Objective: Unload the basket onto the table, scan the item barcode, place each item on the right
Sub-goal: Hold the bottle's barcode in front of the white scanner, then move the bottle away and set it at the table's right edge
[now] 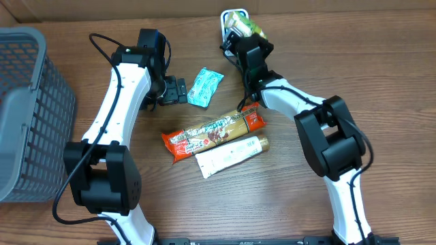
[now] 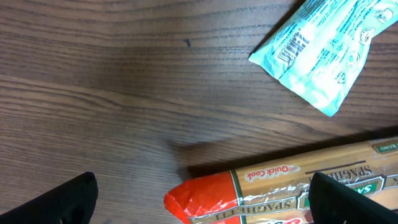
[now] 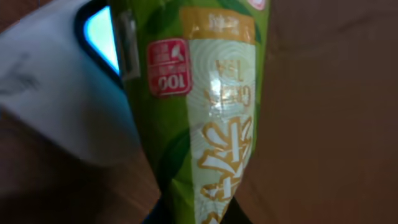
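1. My right arm point(image 1: 293, 99) reaches from the lower right of the overhead frame up to the top centre, wrist bent toward the far edge.
2. The right gripper point(image 1: 244, 42) is clamped tight on the bottom of a green snack packet point(image 3: 199, 112), which it holds tilted well over.
3. That packet sits right against the white scanner point(image 1: 230, 15) at the top centre. In the right wrist view the scanner's blue window glows just behind the packet's left edge. I can't tell which way the barcode faces.
4. My left arm point(image 1: 116, 109) runs from the lower left up to the upper centre-left, elbow high.
5. The left gripper point(image 1: 178, 90) is spread wide and holds nothing. Its dark fingers point(image 2: 62, 202) show in the bottom corners of the left wrist view.
6. A teal packet point(image 1: 204, 86) lies just beside that gripper, barcode up.
7. A spaghetti pack point(image 1: 214, 134) with orange ends lies in the middle, and a white tube point(image 1: 230, 155) lies just below it.
8. The wooden table point(image 1: 381, 68) carries a grey basket point(image 1: 27, 116) at the left edge.
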{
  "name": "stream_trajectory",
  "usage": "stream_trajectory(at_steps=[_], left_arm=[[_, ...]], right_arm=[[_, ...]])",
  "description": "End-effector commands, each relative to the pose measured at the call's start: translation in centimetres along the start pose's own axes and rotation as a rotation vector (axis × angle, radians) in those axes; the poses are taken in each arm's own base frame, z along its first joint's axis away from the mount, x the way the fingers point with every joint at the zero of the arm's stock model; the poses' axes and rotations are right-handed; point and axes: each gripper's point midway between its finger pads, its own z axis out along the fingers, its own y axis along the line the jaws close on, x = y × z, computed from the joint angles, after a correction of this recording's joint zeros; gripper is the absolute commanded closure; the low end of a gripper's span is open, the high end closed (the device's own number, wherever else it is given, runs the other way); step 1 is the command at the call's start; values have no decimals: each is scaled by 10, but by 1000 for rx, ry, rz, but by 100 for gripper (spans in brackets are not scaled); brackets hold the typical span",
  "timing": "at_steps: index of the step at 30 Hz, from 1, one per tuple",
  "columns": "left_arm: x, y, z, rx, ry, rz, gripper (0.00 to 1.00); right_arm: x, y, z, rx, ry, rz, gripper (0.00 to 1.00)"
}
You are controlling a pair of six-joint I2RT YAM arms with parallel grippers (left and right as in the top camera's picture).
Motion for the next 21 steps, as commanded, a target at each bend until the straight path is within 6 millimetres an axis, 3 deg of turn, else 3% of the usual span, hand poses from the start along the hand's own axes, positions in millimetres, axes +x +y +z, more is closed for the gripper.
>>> stream_trajectory(at_steps=[1,4,7,10,13,15,18,20,21], left_arm=[[-1,3,1,-9,-2,-3,0],[-1,3,1,-9,-2,-3,1],[-1,3,1,-9,-2,-3,0],[-1,3,1,-9,-2,-3,1],[-1,3,1,-9,-3,-3,0],[-1,3,1,-9,-3,-3,0],[-1,3,1,-9,-2,-3,0],[-1,3,1,-9,-3,-3,0],[-1,3,1,-9,-2,-3,0]], right_arm=[[-65,-97,-67,32,-192,233,96],[-78,-115,-108,-82,-247,343,96],[-91,-137,-162,-235,-316,543,96],[-83,-163,-207,-357,-313,806,96],[-48,-188,-232,-360,-213,1006,96],[-14,-198,-239,-344,-109,1093,96],[47,-195,-236,-312,111,1228,96],[104,-185,-229,-251,329,1327,96],[122,-181,-226,-228,395,1335,96]])
